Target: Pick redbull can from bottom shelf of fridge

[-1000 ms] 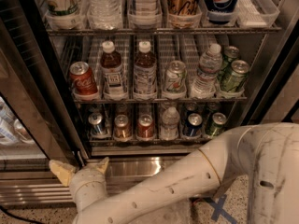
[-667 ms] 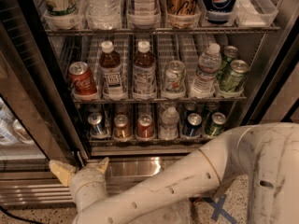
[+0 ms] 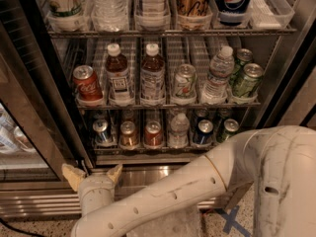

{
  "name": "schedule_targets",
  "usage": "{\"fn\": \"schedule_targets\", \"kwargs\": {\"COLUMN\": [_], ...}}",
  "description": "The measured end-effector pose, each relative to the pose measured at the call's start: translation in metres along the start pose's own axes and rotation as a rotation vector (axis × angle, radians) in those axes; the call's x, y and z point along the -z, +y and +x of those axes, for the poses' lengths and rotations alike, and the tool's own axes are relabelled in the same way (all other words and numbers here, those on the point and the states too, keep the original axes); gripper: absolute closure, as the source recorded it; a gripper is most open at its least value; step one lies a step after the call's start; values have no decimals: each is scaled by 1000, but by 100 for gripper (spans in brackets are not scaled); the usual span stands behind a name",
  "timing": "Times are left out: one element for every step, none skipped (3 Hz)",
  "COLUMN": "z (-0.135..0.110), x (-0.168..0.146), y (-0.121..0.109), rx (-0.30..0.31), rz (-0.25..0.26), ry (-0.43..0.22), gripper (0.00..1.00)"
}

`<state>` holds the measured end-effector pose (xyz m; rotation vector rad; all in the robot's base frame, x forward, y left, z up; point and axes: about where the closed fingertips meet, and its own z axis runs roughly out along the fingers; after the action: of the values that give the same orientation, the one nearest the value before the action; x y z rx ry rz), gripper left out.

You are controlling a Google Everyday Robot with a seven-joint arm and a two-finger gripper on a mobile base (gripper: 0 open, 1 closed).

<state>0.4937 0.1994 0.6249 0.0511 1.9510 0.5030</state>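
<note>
The fridge (image 3: pixel 44 112) stands open with wire racks of drinks. On the bottom shelf (image 3: pixel 158 149) the redbull can (image 3: pixel 101 131), slim with a light blue and silver body, stands at the far left in a clear lane tray. Right of it are two copper-red cans (image 3: pixel 129 134), a small water bottle (image 3: pixel 178 130), a navy-blue can (image 3: pixel 203 131) and a green can (image 3: pixel 227 130). My gripper (image 3: pixel 94 173) is open and empty, its tan fingertips (image 3: pixel 73 176) pointing up, below the shelf and in front of the steel base, a little left of and below the redbull can.
The middle rack holds a red cola can (image 3: pixel 87 84), two brown bottles (image 3: pixel 118 74), a silver can, a water bottle and green cans (image 3: pixel 247 81). The glass door (image 3: pixel 19 132) stands open at the left. My white arm (image 3: pixel 207 181) crosses the lower right. A blue cross (image 3: pixel 232 221) marks the floor.
</note>
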Motion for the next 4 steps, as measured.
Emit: {"fn": "schedule_targets", "kwargs": {"z": [-4, -6, -11, -19], "x": [-4, -4, -11, -28], "y": [-17, -25, -27, -28], "rx": [16, 17, 33, 44], "rz": [82, 128, 143, 147], "ry": [-13, -32, -41, -47], "gripper": [13, 25, 30, 34]}}
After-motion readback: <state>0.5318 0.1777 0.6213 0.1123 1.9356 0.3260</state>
